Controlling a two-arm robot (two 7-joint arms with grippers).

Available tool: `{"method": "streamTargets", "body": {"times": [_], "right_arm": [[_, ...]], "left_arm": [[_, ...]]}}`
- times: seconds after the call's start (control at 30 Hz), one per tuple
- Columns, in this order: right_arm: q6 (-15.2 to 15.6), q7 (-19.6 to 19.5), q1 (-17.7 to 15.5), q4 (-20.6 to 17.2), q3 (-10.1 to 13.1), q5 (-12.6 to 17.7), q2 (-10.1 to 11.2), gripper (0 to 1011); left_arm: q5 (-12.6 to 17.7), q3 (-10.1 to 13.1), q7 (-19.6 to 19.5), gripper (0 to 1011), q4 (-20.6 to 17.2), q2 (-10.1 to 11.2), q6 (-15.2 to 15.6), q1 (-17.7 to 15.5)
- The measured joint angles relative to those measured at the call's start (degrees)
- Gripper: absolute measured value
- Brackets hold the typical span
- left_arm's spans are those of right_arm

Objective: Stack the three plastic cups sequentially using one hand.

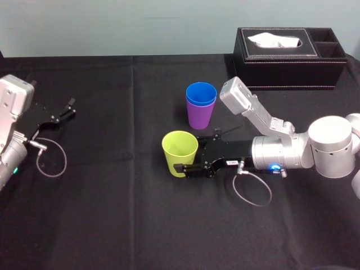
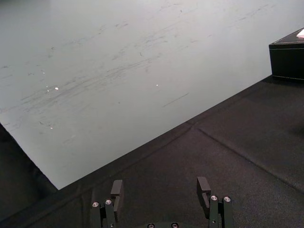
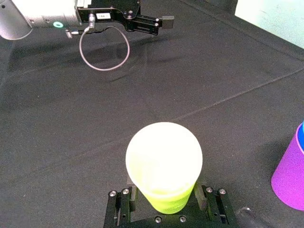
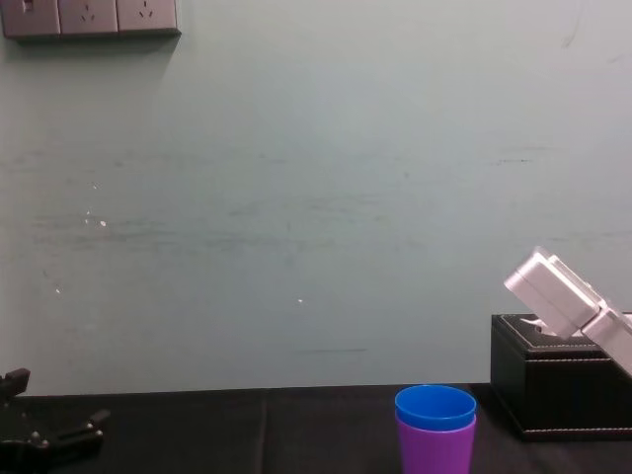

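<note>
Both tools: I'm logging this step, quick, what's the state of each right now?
Left tool: open, empty, parked far left.
Right tool: closed on the yellow-green cup.

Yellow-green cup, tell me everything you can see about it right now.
The yellow-green cup is a smooth, tapered tumbler that looks like plastic, widest at its open rim, with nothing visible inside. It is upright, mouth up, near the middle of the black tablecloth. The right gripper clasps its lower part, one finger on each side. The blue cup, nested in the purple cup, stands apart behind it.
</note>
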Motion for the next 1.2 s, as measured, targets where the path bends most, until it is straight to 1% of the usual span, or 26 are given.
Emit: {"method": "streamTargets", "body": {"times": [0.33, 0.83, 1.2], "right_arm": [[0.8, -0.2, -0.1, -1.3, 0.6, -0.1, 0.5, 712], [2.4, -0.9, -0.4, -3.3, 2.6, 2.8, 1.2, 712], [3.5, -1.7, 0.5, -5.1, 2.9, 3.2, 2.1, 712]], "left_arm": [[0.0, 0.0, 0.0, 1010, 0.0, 0.0, 0.0, 0.0], [0.0, 0.0, 0.0, 1010, 0.0, 0.0, 0.0, 0.0], [0.0, 0.0, 0.0, 1010, 0.0, 0.0, 0.0, 0.0]]}}
